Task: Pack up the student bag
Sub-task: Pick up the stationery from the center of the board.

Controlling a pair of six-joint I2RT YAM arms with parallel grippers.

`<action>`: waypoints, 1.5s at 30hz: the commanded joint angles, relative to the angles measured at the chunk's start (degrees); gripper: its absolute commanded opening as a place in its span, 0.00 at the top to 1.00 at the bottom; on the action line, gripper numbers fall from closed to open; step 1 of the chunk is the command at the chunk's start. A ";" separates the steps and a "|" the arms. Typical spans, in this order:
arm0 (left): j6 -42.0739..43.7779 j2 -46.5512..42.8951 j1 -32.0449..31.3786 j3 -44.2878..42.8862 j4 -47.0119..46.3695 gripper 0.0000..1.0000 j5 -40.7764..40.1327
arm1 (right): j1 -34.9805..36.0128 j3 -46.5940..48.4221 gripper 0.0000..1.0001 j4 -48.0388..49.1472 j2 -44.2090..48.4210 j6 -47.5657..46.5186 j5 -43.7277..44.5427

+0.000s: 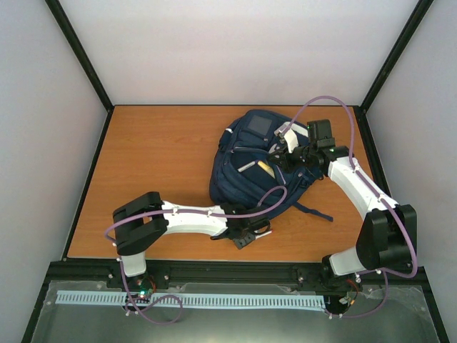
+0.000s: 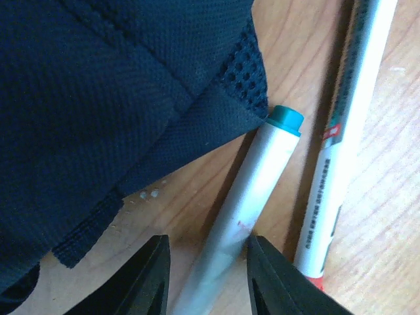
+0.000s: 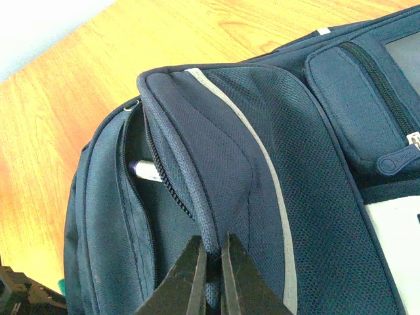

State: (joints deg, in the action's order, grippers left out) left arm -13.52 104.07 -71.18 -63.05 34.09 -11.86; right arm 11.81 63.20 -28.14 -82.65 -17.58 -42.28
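Close under the right wrist camera, the right pincer (image 3: 211,240) is together, clamped on the piped edge of a flap of the student bag (image 3: 275,164). The navy bag lies on the orange tabletop (image 1: 157,150), right of centre and towards the far edge. It has a pale grey stripe, and beside the clamped flap a zipped compartment gapes open. A white pen with a dark end (image 3: 146,170) shows inside it. The rubber zip pull (image 3: 397,161) on a front pocket carries raised lettering too small to read.

Just beside the bag's near edge, the left pincer (image 2: 209,244) stands apart, one finger on each side of a white marker with a teal cap (image 2: 257,176). I cannot tell whether the fingers touch it. The marker lies on the wood, its cap against the bag's mesh corner. Near it lies a white pen with red ends (image 2: 341,131); its printed line is too blurred to read.
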 commanded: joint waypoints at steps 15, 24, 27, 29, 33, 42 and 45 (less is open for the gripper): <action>-3.18 -5.76 -0.73 5.65 7.16 0.88 -0.55 | -0.83 0.87 0.97 0.98 -0.54 -0.82 -0.11; -9.00 -7.51 -0.78 8.63 11.76 0.79 0.37 | -0.83 1.40 0.97 0.46 -1.07 -0.87 -0.76; -9.23 -6.04 -0.72 6.40 13.31 0.74 -0.27 | -0.83 1.25 0.97 0.56 -0.78 -0.67 -0.78; -9.43 -4.80 -0.78 4.27 15.25 0.74 -0.43 | -0.83 1.21 0.97 0.48 -0.69 -0.65 -0.78; -8.91 -3.48 -0.72 2.38 16.91 0.75 1.04 | -0.83 1.21 0.97 0.58 -0.25 -0.76 -0.53; -6.66 0.63 -0.73 0.81 15.93 0.78 3.54 | -0.83 1.22 0.97 0.46 -0.76 -0.72 -0.52; -5.95 0.70 -0.73 0.20 15.49 0.84 4.34 | -0.83 1.20 0.97 0.48 -0.96 -0.74 -0.52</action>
State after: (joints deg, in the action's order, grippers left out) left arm -20.97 102.39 -71.50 -62.06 51.05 -10.50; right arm 11.81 63.26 -28.64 -82.89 -17.65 -42.72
